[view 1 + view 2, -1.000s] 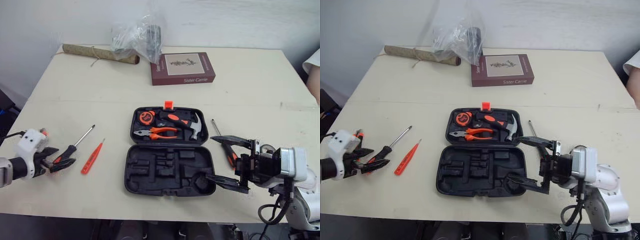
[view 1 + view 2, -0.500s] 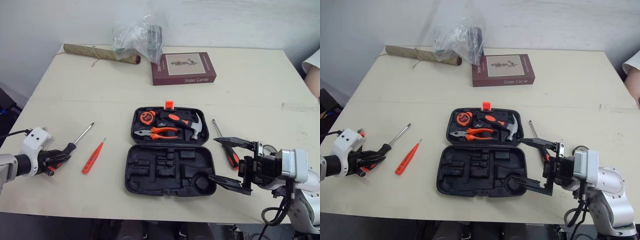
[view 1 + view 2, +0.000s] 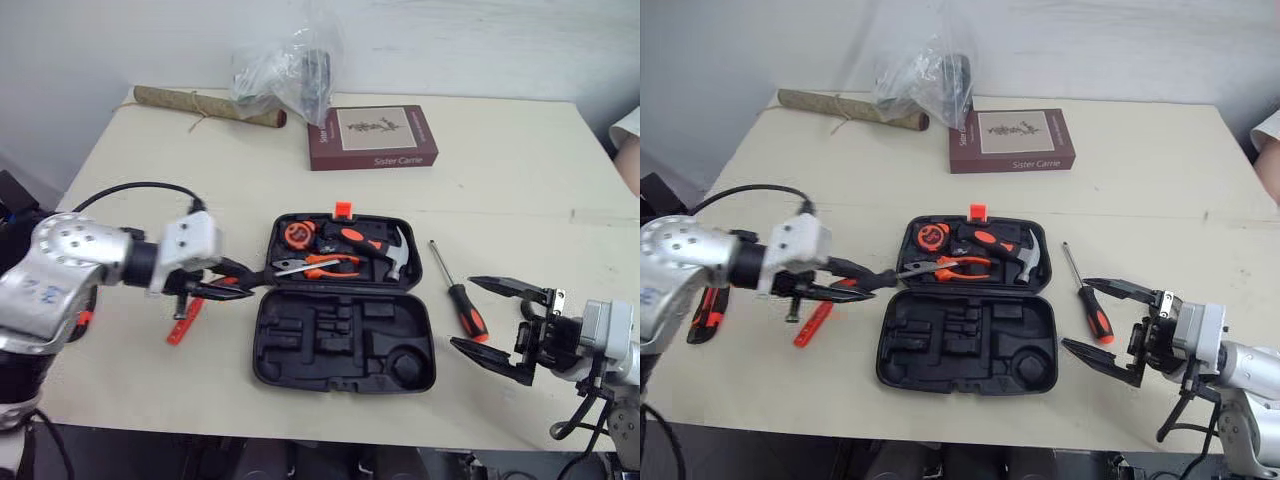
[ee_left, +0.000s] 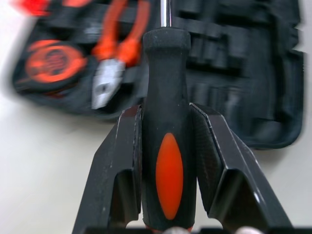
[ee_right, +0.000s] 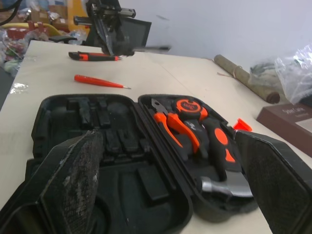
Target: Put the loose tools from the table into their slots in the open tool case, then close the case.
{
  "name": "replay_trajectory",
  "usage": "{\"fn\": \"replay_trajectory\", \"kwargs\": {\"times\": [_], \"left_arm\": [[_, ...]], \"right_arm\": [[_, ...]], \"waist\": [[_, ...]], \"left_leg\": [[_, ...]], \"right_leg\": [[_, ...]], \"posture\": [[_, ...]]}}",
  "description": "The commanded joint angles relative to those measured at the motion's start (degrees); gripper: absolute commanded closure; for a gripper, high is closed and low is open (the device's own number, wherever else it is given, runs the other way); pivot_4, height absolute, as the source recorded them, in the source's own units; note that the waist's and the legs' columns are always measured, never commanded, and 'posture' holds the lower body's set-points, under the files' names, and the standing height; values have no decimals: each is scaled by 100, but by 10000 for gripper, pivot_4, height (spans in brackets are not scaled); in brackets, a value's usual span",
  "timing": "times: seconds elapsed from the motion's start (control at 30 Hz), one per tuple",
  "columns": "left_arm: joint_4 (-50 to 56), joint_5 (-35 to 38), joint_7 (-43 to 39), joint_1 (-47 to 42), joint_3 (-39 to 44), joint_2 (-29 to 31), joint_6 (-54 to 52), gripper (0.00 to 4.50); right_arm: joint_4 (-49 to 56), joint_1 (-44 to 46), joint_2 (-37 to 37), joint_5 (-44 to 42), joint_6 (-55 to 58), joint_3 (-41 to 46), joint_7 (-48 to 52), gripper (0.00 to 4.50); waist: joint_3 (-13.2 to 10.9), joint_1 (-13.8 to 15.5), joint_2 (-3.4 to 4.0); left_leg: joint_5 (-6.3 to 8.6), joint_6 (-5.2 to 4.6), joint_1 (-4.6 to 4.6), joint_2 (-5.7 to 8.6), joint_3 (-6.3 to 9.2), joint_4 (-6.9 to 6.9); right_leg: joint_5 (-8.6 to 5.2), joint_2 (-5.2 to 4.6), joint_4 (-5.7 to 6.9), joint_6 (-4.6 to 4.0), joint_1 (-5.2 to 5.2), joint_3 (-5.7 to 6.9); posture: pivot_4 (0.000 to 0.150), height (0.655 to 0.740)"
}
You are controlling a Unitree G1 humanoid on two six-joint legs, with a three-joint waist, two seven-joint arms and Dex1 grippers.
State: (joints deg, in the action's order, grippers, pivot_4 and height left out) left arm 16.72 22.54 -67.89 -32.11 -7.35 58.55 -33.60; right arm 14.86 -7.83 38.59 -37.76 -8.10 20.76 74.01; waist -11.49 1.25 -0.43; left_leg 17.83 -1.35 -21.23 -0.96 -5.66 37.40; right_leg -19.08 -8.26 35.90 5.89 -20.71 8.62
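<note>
The black tool case (image 3: 345, 345) lies open in the middle of the table. Its far half holds a tape measure (image 3: 297, 233), pliers (image 3: 318, 264) and a hammer (image 3: 388, 252); the near half has bare slots. My left gripper (image 3: 855, 283) is shut on a black-handled screwdriver (image 4: 165, 146), held above the table at the case's left edge, its shaft pointing over the pliers. A thin red screwdriver (image 3: 184, 322) lies below that arm. Another black and orange screwdriver (image 3: 458, 293) lies right of the case. My right gripper (image 3: 1074, 313) stands open beside it.
A maroon book (image 3: 372, 136), a clear plastic bag (image 3: 285, 65) and a brown roll (image 3: 205, 105) lie along the table's far side. A black and orange tool (image 3: 705, 325) lies near the left edge. A person's sleeve (image 3: 628, 125) shows at the right.
My left gripper shut on the black-handled screwdriver at the far left, lifted it and carried it right to the case. The right gripper drew back to the right, off the case's corner.
</note>
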Motion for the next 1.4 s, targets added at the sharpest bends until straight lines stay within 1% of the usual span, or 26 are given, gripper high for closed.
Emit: {"fn": "replay_trajectory", "kwargs": {"times": [0.03, 0.1, 0.23, 0.33, 0.47, 0.6, 0.8, 1.13, 1.4], "left_arm": [[365, -496, 62, -668, -822, -207, -538, 37112], [502, -754, 47, -959, -1293, -300, -857, 37112], [617, -1264, 207, -1322, -1925, -514, -1246, 37112], [650, -1615, 325, -1456, -2231, -620, -1369, 37112], [636, -1894, 344, -1601, -2529, -830, -1468, 37112], [473, -2185, 448, -1713, -2690, -1052, -1479, 37112], [288, -2616, 465, -1791, -2913, -1130, -1366, 37112], [234, -2855, 481, -1740, -2968, -1445, -1331, 37112], [83, -3044, 558, -1665, -2971, -1633, -1228, 37112]], "right_arm": [[118, -16, 58, -44, -86, 137, -8, 0], [147, -45, 60, -37, -82, 130, -12, 0], [250, -190, 27, -10, -121, 122, -31, 0], [317, -269, 18, -1, -129, 127, -75, 0], [357, -317, 11, 13, -135, 110, -144, 0], [379, -349, -18, 26, -156, 79, -179, 0], [551, -333, -34, 52, -94, -31, -324, 0], [958, -273, 20, 52, 193, -231, -685, 0], [1323, -389, 56, -68, 436, -130, -839, 0]], "waist": [[-1, 10, -1], [-1, 2, -2], [-1, 19, -3], [-2, 17, -3], [-2, 23, -3], [-2, 27, -4], [-2, 21, -4], [-2, 32, -4], [-2, 47, -4]], "left_leg": [[0, -1, -2, 0, 1, 4], [0, -3, -2, 2, -1, 4], [-1, -4, -7, 1, 5, 11], [-1, -5, -13, 0, 14, 22], [-1, -5, -14, -1, 16, 29], [0, -6, -19, -1, 23, 37], [0, -6, -19, -1, 24, 42], [1, -10, -20, 1, 30, 61], [1, -11, -19, 2, 33, 66]], "right_leg": [[0, 0, 0, 0, 0, -1], [1, 0, -3, 2, 1, -3], [0, 0, -3, 3, 1, -4], [0, 0, -2, 3, 4, -14], [0, 0, 3, 3, 5, -19], [0, 0, 2, 3, 7, -17], [0, 0, 5, 3, 7, -16], [0, -8, 8, 3, 13, -14], [1, -10, 8, 4, 18, -11]], "posture": [[1500, 7400], [1500, 7400], [1500, 7400], [1500, 7400], [1500, 7400], [1500, 7400], [1500, 7400], [1500, 7400], [1500, 7400]]}}
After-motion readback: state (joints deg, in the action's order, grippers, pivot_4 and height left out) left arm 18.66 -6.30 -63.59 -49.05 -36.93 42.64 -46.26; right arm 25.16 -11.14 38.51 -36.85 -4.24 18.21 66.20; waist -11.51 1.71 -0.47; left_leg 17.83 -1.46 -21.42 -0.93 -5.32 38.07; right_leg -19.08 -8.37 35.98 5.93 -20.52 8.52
